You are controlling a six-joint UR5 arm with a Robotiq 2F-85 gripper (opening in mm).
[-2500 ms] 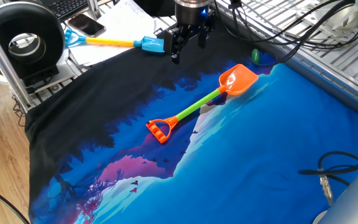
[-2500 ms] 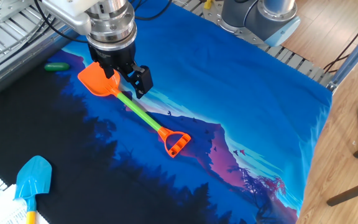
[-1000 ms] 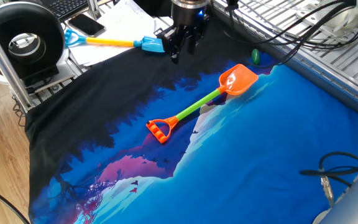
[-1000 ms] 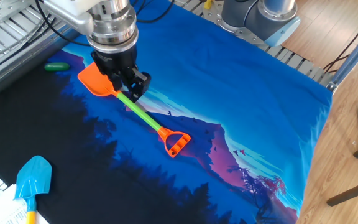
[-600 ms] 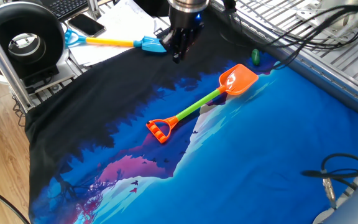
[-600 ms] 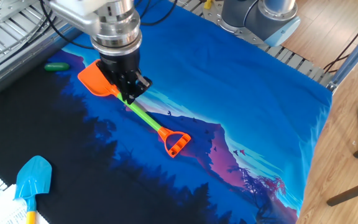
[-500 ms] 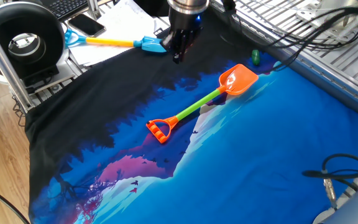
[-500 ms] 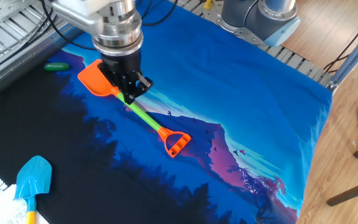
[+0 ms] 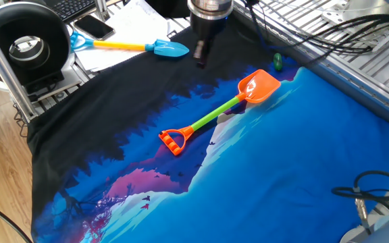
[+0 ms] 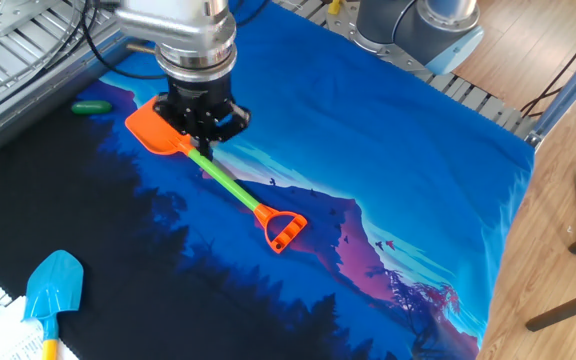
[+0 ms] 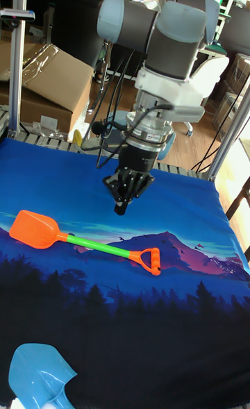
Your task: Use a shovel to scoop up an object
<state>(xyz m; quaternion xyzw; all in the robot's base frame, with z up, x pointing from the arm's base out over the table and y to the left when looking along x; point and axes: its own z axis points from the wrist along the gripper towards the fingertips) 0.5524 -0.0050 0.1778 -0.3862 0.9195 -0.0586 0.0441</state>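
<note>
Fingers now closed, the hand (image 11: 121,207) hangs above the shovel (image 11: 83,241).

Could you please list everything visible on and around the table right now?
shovel: one, orange blade, green shaft, orange handle, lying mid-cloth.
object: one, dark green, small, just beyond the blade.
blue shovel: one, blue blade, yellow shaft, on papers at the table edge.
phone: one, dark, beside the blue shovel.
cloth: one, blue and black landscape print, covering the table.
pincer: one, black, fingers together, empty, above the cloth.
</note>
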